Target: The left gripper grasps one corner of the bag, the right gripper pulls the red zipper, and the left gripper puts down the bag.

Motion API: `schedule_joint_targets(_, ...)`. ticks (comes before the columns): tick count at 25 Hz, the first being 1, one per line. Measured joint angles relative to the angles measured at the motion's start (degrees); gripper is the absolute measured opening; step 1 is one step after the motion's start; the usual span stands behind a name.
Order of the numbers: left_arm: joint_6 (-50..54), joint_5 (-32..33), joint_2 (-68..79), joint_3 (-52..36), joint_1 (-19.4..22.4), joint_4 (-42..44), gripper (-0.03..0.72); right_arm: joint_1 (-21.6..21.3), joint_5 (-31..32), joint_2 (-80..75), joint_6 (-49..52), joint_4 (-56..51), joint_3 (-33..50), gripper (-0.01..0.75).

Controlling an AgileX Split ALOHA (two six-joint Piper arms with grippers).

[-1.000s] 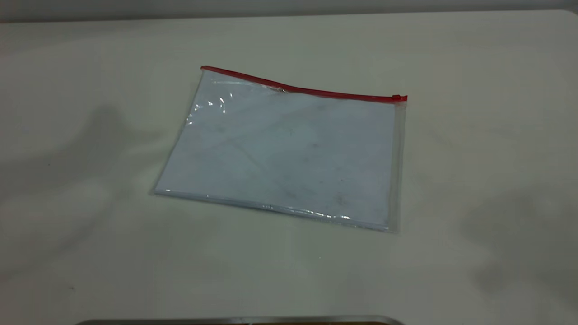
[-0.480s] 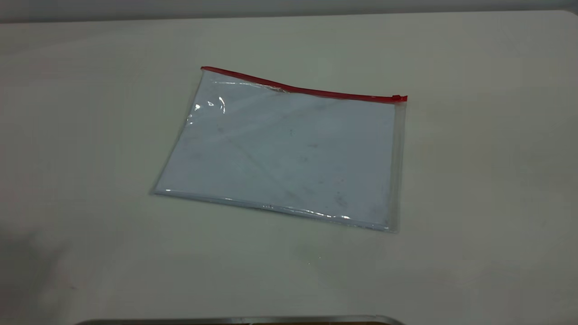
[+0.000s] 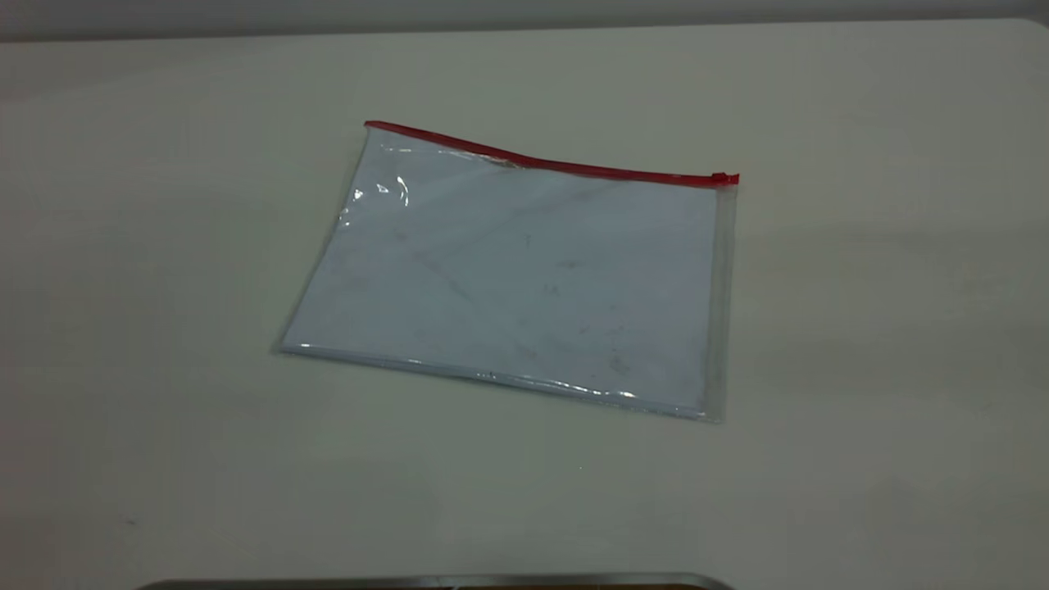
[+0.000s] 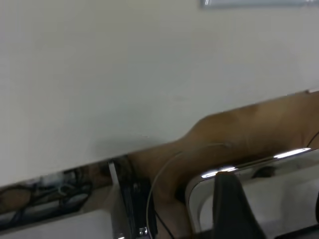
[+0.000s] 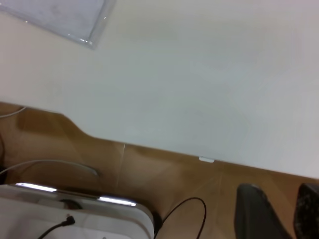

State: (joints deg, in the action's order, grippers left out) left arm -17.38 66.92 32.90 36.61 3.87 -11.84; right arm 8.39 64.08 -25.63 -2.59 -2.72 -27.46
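Clear plastic bag (image 3: 524, 279) with smudged white paper inside lies flat on the pale table (image 3: 860, 328), well ahead of both hands and touched by neither. Its red zipper (image 3: 565, 166) runs along the edge farthest from them, with the small slider (image 3: 721, 177) at the end nearer the right hand. The left hand (image 4: 271, 199) hangs back beyond the table's near edge, released, fingers apart. The right hand (image 5: 278, 191) is likewise back and released, with one bag corner (image 5: 89, 42) far ahead of it. The grasp has likely not begun. The left hand would do well to come in low and pinch the red-edged corner (image 3: 369, 127) opposite the slider, lifting only slightly.
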Motion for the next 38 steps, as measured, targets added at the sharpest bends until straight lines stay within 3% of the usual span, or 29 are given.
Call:
schedule_joint_targets(6,2.01,-0.23,-11.05,-6.84,0.0,0.32,0.465,0.0,-0.37,0.19,0.0,-0.09,0.27,0.236)
schedule_joint_targets(17,2.42,-0.26,-29.45,-7.14,0.0,0.37,0.465,-0.07,-0.37,0.43,0.0,-0.12,0.34,0.236)
schedule_joint_targets(26,8.5,-0.3,-33.97,-7.14,-1.12,4.43,0.465,-9.52,-0.36,12.72,0.0,-0.76,0.34,0.238)
schedule_joint_targets(31,9.45,-0.3,-34.07,-7.14,-3.11,4.98,0.465,-10.08,-0.03,25.14,0.0,-0.76,0.34,0.238)
schedule_joint_targets(38,9.63,-0.3,-34.07,-7.14,-3.23,5.08,0.465,-10.02,0.39,26.53,0.0,-0.76,0.28,0.238)
